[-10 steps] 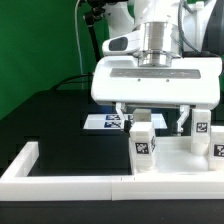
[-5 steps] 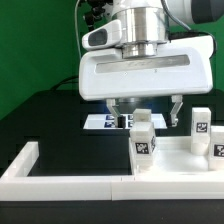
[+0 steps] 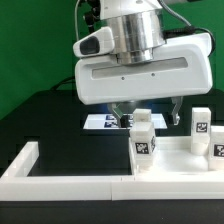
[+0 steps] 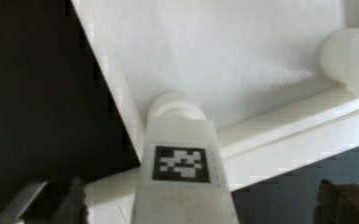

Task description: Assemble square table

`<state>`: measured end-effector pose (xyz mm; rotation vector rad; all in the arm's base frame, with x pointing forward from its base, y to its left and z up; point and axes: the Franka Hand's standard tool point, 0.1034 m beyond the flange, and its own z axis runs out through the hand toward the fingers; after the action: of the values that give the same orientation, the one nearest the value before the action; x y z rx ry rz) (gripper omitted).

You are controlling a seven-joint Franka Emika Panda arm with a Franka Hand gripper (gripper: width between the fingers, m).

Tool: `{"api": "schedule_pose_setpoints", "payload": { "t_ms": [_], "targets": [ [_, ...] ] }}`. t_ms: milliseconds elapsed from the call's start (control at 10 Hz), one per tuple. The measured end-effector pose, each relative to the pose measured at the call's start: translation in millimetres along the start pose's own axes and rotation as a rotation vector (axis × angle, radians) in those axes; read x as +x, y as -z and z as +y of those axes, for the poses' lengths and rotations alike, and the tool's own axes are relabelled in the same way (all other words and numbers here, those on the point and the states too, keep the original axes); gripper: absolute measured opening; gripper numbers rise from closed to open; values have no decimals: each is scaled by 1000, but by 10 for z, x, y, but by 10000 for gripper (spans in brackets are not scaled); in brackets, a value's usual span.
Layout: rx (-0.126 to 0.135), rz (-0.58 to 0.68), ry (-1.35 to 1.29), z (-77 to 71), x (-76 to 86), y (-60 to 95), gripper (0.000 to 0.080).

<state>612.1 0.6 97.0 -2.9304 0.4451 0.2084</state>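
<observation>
Above the black tabletop [image 3: 50,115], hanging with two dark fingers spread wide and holding nothing: the white robot gripper [image 3: 148,108]. Just below it, standing upright on the white plastic square panel with raised rim [image 3: 180,160], a short white block leg [image 3: 144,138] with a black-and-white tag, seen close in the wrist view [image 4: 181,160]. Further tagged block legs [image 3: 200,122] toward the exterior view's right. Behind the panel, lying flat, the marker board [image 3: 102,122]. Along the front, the long white L-shaped border wall [image 3: 60,178].

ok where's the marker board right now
In the exterior view, the marker board lies flat on the black table, behind the nearest white leg, partly hidden under the gripper.
</observation>
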Motion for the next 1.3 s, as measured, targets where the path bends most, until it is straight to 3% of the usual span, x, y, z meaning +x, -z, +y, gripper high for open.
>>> {"api": "schedule_pose_setpoints", "payload": {
  "t_ms": [100,400,600,700,800,1100,1300],
  "targets": [
    [-3,42,-13,-19,157,7,649],
    [-5,49,-38,-20,158,-14,649],
    [-5,49,-40,-17,158,-16,389],
    [-1,49,-138,-19,158,-17,389],
    [0,49,-188,-19,158,-18,289],
    [9,62,-425,-20,174,-22,289],
    [41,145,-761,-39,153,-33,289]
  ]
}}
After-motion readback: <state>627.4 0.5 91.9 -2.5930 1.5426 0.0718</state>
